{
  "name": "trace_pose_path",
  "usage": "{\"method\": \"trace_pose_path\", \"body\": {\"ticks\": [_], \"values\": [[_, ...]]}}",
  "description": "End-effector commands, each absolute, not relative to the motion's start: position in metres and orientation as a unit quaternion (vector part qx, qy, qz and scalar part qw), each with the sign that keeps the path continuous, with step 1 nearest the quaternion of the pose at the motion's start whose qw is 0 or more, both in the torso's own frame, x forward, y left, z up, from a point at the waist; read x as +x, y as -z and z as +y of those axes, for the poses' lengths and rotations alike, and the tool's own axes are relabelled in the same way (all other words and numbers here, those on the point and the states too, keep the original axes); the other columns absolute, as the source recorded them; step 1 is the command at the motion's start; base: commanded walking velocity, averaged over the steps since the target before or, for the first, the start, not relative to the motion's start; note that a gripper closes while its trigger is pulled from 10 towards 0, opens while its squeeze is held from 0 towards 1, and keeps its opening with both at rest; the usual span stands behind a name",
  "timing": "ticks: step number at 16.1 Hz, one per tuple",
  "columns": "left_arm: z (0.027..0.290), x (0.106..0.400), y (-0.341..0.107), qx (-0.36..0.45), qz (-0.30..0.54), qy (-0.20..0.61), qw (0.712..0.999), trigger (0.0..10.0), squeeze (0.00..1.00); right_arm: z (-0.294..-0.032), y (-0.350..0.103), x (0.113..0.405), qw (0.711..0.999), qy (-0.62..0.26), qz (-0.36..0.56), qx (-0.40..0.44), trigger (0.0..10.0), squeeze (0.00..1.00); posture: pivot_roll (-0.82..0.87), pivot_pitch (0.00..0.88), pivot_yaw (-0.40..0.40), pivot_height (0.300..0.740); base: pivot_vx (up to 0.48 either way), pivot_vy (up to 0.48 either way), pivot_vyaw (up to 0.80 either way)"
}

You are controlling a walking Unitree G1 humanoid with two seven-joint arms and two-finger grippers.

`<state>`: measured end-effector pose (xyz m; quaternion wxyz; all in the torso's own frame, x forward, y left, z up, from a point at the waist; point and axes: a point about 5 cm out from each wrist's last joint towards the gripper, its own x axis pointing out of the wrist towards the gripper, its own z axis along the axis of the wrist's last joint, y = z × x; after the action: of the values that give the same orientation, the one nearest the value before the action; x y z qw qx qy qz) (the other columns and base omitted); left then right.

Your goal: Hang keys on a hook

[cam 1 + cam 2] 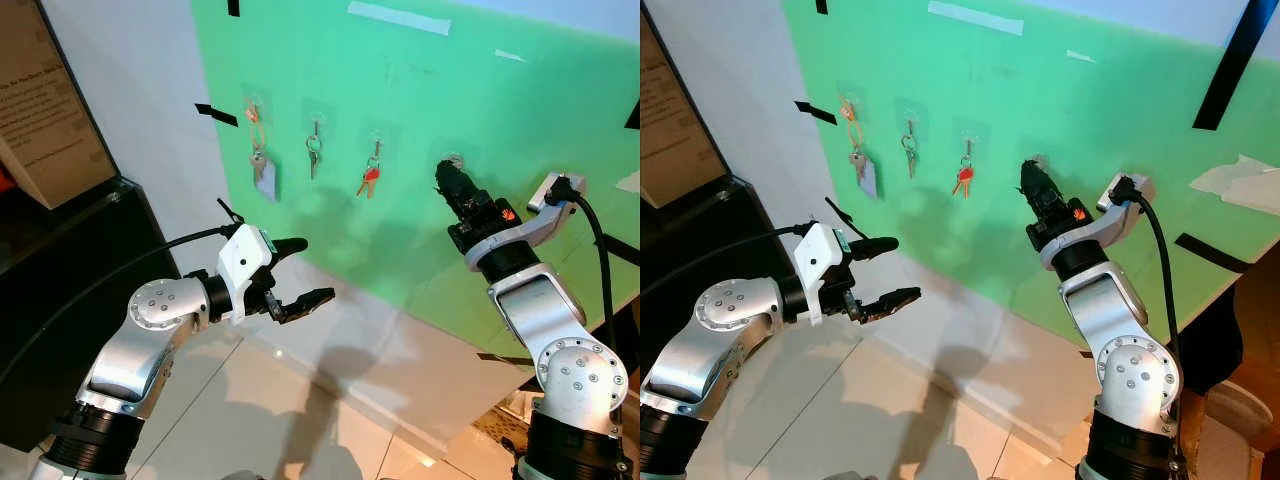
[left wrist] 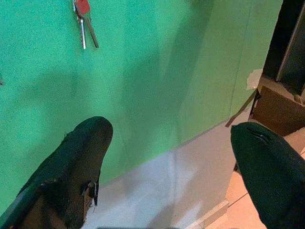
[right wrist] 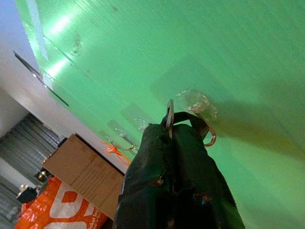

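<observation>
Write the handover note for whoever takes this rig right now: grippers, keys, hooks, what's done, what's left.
Right gripper: shut on a key ring, held up at the fourth hook, the rightmost on the green board.
Left gripper: open, holding nothing, held out short of the board, below the hung keys.
Done: three hooks to the left each carry keys: tagged set, silver keys, red keys.
Left: the ring is close to the hook, but whether it has caught cannot be told. Seat it, release, back the arm away.

Open green wall (image 1: pixel 480 130) right of the red keys (image 1: pixel 368 180), around the clear hook (image 3: pixel 196 102).
</observation>
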<state>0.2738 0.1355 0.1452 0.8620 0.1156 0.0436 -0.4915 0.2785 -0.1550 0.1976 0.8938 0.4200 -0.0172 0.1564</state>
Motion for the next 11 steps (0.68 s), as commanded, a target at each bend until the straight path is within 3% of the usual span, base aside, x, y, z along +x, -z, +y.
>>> {"method": "trace_pose_path", "body": {"ticks": [1, 11], "values": [[0.134, 0.275, -0.148, 0.121, 0.041, 0.497, 0.858, 10.0, 0.55, -0.157, -0.198, 0.281, 0.896, -0.146, -0.017, 0.42, 10.0, 0.0, -0.15, 0.0, -0.01, 0.74, 0.0, 0.0, 0.0], [0.134, 0.277, -0.149, 0.122, 0.042, 0.499, 0.857, 10.0, 0.55, -0.173, -0.178, 0.277, 0.905, -0.082, 0.006, 0.417, 10.0, 0.0, -0.16, 0.0, 0.005, 0.74, 0.0, 0.0, 0.0]]}}
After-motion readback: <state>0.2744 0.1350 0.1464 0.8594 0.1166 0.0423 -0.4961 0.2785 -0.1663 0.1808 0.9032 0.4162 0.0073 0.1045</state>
